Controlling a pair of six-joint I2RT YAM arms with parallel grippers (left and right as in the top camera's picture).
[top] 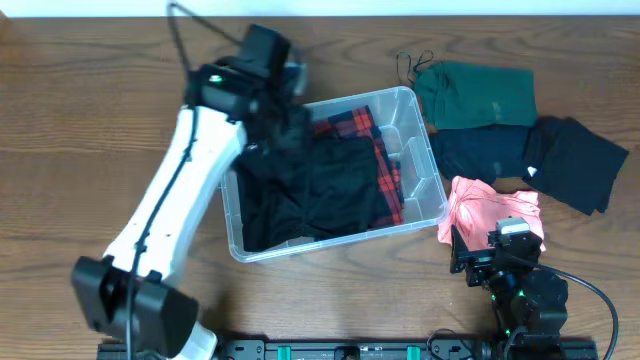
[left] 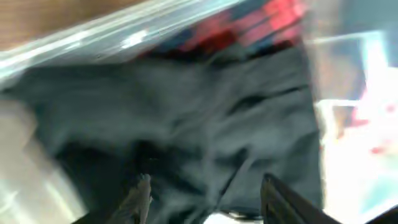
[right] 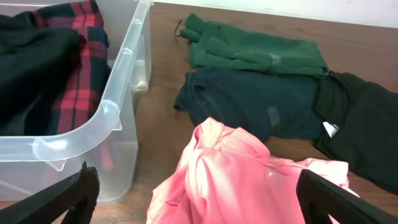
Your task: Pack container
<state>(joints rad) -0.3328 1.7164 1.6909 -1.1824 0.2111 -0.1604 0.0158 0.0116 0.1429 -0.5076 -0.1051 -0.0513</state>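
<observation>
The clear plastic container (top: 425, 205) stands mid-table and holds a black garment (top: 320, 190) over a red plaid garment (top: 385, 165). My left gripper (top: 285, 125) is open over the container's back left part, just above the black garment (left: 186, 124). My right gripper (top: 495, 262) is open and empty near the front edge, its fingers spread on either side of a crumpled pink garment (right: 249, 174). The container's corner (right: 115, 118) shows at left in the right wrist view.
A green garment (top: 475, 92), a dark navy garment (top: 480, 152) and a black garment (top: 580, 160) lie on the wooden table right of the container. The pink garment (top: 490, 208) lies just in front of them.
</observation>
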